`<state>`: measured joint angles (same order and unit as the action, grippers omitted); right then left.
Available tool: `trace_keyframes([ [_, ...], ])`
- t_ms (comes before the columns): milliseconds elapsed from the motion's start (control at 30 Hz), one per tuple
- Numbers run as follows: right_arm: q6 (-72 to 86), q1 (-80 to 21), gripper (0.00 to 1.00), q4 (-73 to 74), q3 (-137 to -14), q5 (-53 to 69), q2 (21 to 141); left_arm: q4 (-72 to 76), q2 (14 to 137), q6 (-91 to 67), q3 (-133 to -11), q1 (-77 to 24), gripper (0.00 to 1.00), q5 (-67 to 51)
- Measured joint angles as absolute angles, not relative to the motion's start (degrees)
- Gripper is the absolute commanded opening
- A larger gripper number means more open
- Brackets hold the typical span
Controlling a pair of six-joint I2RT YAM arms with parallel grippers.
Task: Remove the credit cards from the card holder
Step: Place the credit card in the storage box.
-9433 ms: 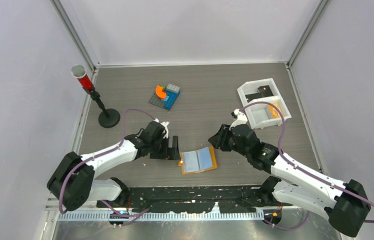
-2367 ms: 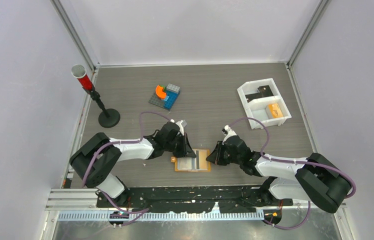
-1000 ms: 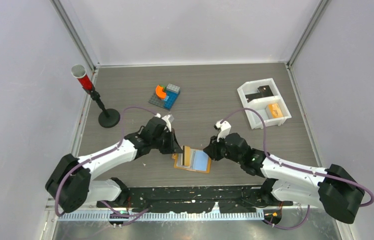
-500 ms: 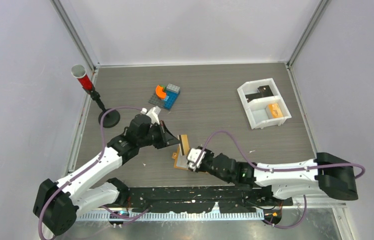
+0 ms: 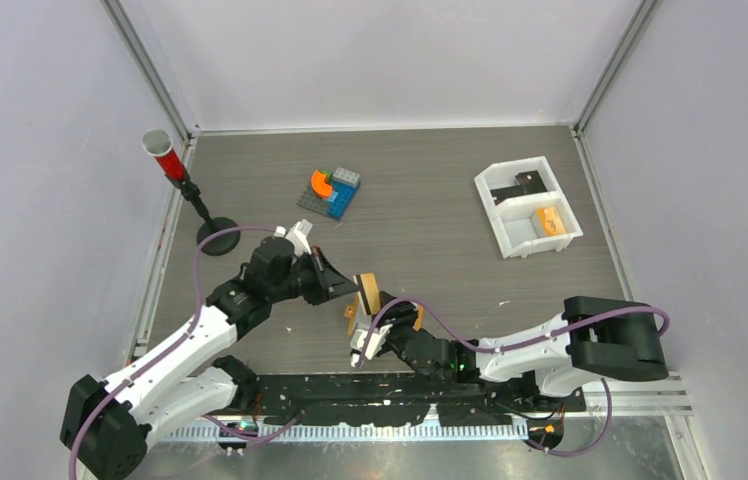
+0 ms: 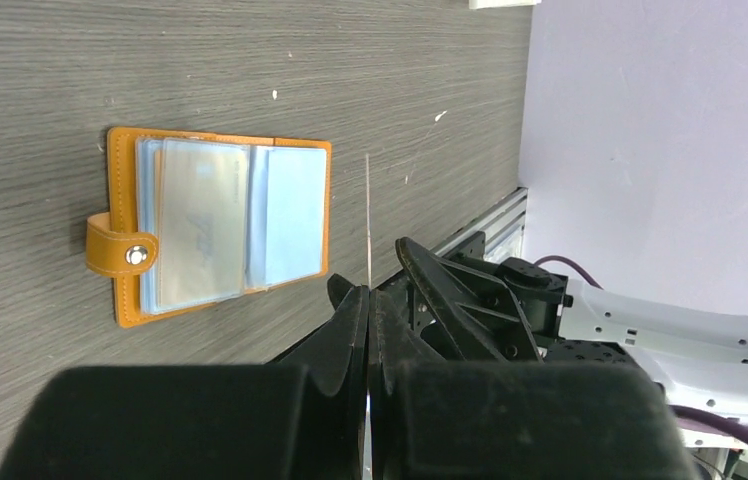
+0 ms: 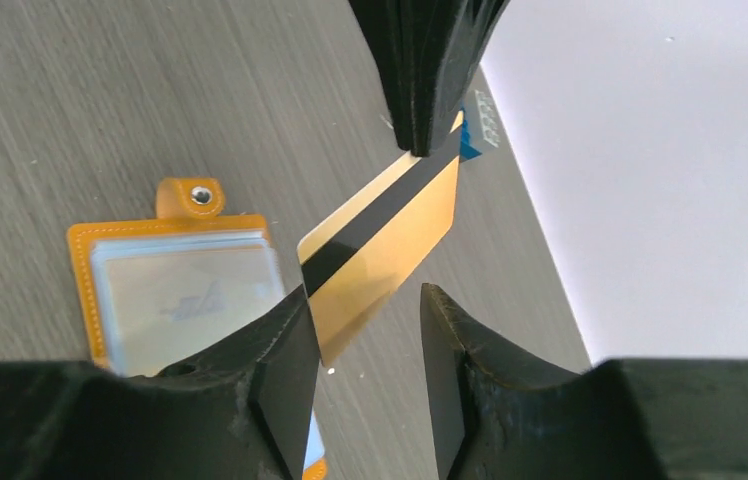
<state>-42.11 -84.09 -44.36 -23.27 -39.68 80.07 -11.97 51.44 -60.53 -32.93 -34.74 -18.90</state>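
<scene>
Lying open, card holder (image 6: pixel 118 200) with sleeved card (image 6: pixel 200 225), orange block (image 5: pixel 550 221) in tray (image 5: pixel 491 214)

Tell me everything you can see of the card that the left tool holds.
The card is thin, flat and rectangular, gold-coloured with a black stripe along one long side. It is out of the card holder and hangs tilted above the table. The shut left tool pinches one end. Its other end lies between the open fingers of the right tool; whether they touch it I cannot tell.
</scene>
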Motion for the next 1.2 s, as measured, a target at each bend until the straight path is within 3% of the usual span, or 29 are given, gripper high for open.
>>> trace_keyframes([
  [167,-44.8,-84.9,0.12,-48.7,-23.3,-42.4,81.0,-10.8,51.3,-63.0,-32.3,-34.7,0.00,-19.1],
  [233,-45.4,-85.1,0.06,-49.8,-23.2,-42.9,81.0,-9.9,51.3,-63.9,-32.0,-34.5,0.00,-19.2],
  [333,-45.5,-85.1,0.05,-51.1,-23.2,-44.3,81.0,-8.6,51.2,-65.4,-31.4,-34.3,0.01,-19.2],
  [433,-45.1,-85.1,0.05,-51.8,-23.2,-44.9,81.0,-7.9,50.7,-65.8,-31.1,-34.3,0.17,-19.2],
  [600,-38.8,-84.9,0.05,-49.6,-23.2,-45.4,78.9,-9.9,49.3,-62.7,-31.6,-34.3,0.54,-18.6],
  [667,-33.8,-84.4,0.05,-46.3,-23.2,-44.9,76.1,-12.2,48.8,-60.4,-32.5,-34.3,0.60,-17.6],
  [867,-13.7,-78.3,0.05,-32.6,-23.4,-38.4,62.5,-19.9,46.2,-49.8,-38.3,-34.1,0.67,-13.9],
  [1200,16.9,-61.9,0.05,-11.9,-24.4,-19.5,47.5,-25.0,45.9,-38.0,-41.9,-34.1,0.68,-14.2],
])
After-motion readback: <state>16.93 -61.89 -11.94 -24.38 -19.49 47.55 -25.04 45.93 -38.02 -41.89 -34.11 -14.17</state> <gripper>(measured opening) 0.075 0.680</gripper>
